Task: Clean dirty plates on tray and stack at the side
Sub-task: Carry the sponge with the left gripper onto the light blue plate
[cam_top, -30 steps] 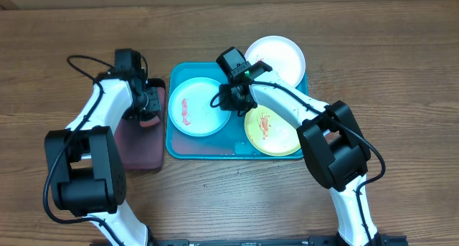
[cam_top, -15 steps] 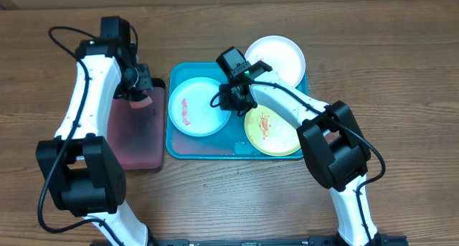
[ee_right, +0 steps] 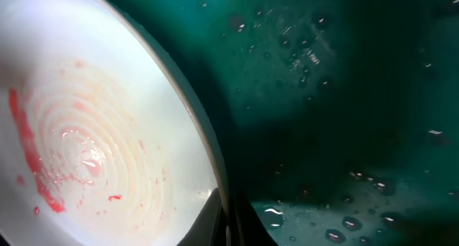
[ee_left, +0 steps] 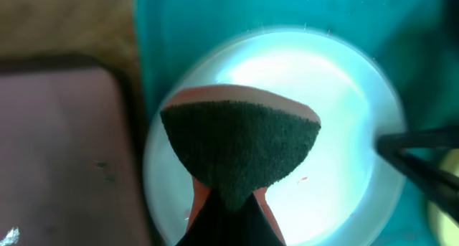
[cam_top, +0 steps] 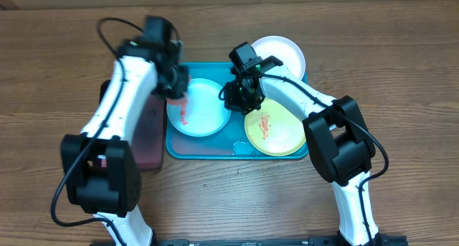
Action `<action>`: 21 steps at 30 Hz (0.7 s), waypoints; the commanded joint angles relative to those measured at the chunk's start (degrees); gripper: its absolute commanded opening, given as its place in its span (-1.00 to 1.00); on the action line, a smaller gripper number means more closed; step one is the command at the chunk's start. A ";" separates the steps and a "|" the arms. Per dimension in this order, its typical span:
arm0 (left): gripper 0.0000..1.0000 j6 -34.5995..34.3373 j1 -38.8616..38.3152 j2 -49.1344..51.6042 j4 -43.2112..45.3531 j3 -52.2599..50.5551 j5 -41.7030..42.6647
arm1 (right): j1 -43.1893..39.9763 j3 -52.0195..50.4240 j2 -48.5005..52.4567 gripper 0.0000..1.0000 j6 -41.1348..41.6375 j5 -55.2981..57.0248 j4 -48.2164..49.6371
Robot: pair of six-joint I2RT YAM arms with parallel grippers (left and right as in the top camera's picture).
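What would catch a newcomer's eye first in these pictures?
The turquoise tray at the centre of the table, carrying three plates: a light blue plate on the left with a red smear, a lime green plate lower right with orange streaks, a white plate upper right. Next, the green-faced sponge in the left fingers, over the light blue plate, whose right rim the right fingers pinch.

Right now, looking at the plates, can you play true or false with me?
1. The left gripper holds a sponge over the blue plate. True.
2. The green plate is clean. False: it has an orange smear.
3. The white plate is stacked on the green plate. False: it lies at the tray's far corner.
4. The right gripper pinches the blue plate's rim. True.
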 commanded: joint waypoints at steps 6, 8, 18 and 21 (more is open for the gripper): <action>-0.92 -8.33 -1.33 -0.44 11.74 -13.99 -9.29 | -0.07 -0.09 0.70 -0.93 0.39 -2.43 0.24; -0.92 -8.83 -1.77 -0.42 14.23 -16.39 -9.60 | -0.07 -0.09 0.70 -0.93 0.39 -2.36 0.22; -0.92 -4.63 -7.30 -0.37 15.45 -20.31 4.48 | -0.07 -0.09 0.70 -0.93 0.42 -2.21 0.46; -0.92 -3.30 -9.57 -0.37 16.74 -20.28 11.34 | -0.07 -0.09 0.70 -0.93 0.42 -2.23 0.20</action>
